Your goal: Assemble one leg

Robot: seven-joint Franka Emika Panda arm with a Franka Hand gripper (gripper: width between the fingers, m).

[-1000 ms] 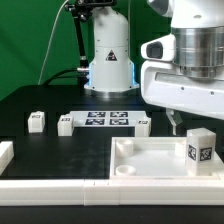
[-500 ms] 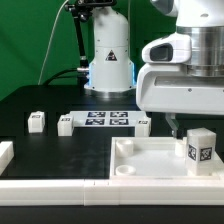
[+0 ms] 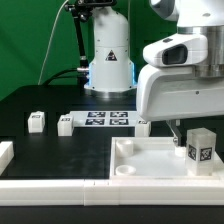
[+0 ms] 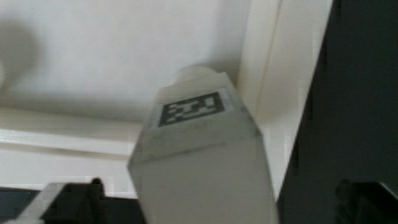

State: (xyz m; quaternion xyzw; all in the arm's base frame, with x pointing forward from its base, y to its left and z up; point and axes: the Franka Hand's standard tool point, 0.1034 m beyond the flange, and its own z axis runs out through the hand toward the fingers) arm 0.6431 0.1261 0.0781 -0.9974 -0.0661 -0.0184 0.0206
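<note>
A leg (image 3: 200,149), a small white block with a marker tag on its face, stands upright in the near right corner of the white tray (image 3: 150,165). My gripper (image 3: 178,128) hangs just above and behind it. In the wrist view the leg (image 4: 199,140) lies between my gripper's (image 4: 222,203) two dark fingertips (image 4: 80,200), with a gap on each side. The jaws stand apart and hold nothing.
Three more legs (image 3: 37,121) (image 3: 66,124) (image 3: 143,124) sit on the black table around the marker board (image 3: 103,120). A white part (image 3: 5,152) lies at the exterior view's left edge. The arm's base (image 3: 108,62) stands at the back.
My gripper and wrist have turned but stayed at about the same height. The leg in the tray has not moved.
</note>
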